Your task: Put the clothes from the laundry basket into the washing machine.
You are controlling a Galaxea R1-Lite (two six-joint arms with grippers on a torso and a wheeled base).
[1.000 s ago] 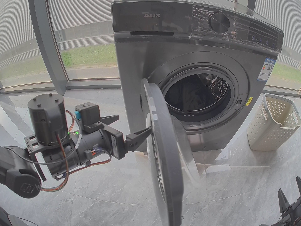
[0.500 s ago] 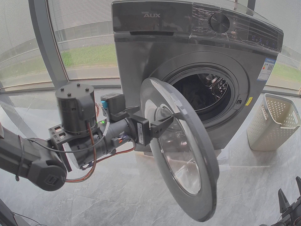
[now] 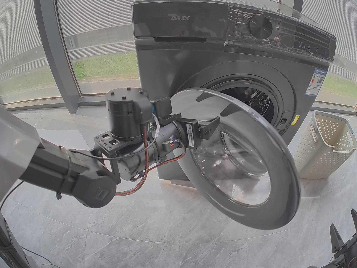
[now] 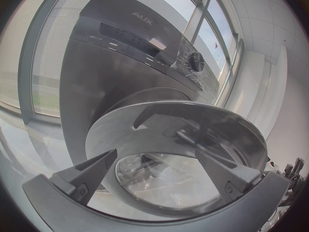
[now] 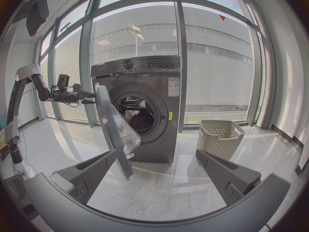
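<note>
Swung well round from the edge-on position of a second ago, the round door point(image 3: 284, 175) of the washing machine point(image 3: 174, 67) is now seen half shut across the opening. The left arm point(image 3: 63, 172) has been carried to the right with it, toward the machine.

At far left, tall windows point(image 3: 100, 49) and a pale tiled floor point(image 3: 122, 224) are seen. The left tool point(image 4: 154, 153) is held at the door's outer face, near its upper hinge-side edge. Its fingers are spread wide and nothing is gripped between them. Whether a fingertip is actually touching the door cannot be told.

Past the door's upper right edge, part of the steel drum point(image 3: 254, 97) is left exposed. From the right wrist view, dark clothes point(image 5: 141, 122) are seen lying inside the drum.

The laundry basket point(image 3: 323, 146) is seen standing on the floor near the machine's right side, apart from it.

At lower right, the right tool point(image 5: 156, 154) is held high above the floor, well away from the machine. Its fingers are set wide apart with nothing between them.
</note>
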